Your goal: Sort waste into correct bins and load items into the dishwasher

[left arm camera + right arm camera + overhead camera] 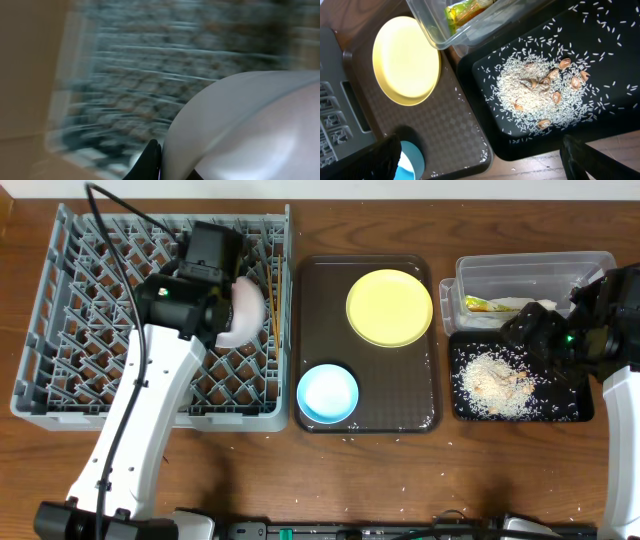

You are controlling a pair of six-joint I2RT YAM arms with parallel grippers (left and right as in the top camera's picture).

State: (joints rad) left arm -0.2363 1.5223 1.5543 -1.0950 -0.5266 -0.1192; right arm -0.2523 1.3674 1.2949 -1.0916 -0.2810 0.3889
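One grey dish rack (80, 330) fills the 9 o'clock side of the table (500, 480). One dark brown serving tray (415, 395) lies dead centre, just beside the rack.

There are two bins on the 3 o'clock side. One black tray (570, 408) sits at 3, and one clear tub (520, 268) touches it at 2.

One yellow plate (390, 307) lies flat at the serving tray's 1 o'clock corner. There are two bowls. One blue bowl (328, 394) sits upright at the tray's 7 o'clock corner. One white bowl (245, 310) is tilted on edge over the rack's 2 o'clock part. The left gripper (225, 310) looks clamped on its rim, though the wrist view is blurred.

The right gripper (480, 150) hovers over the black tray's edge, fingers wide apart, holding nothing.

Thin wooden chopsticks (276, 310) lie along the rack's 3 o'clock edge; they look like two, close together.

One green-orange-yellow wrapper (467, 10) is inside the tub. One pile of rice scraps (530, 92) lies in the black tray with brown bits mixed in and loose grains scattered around.
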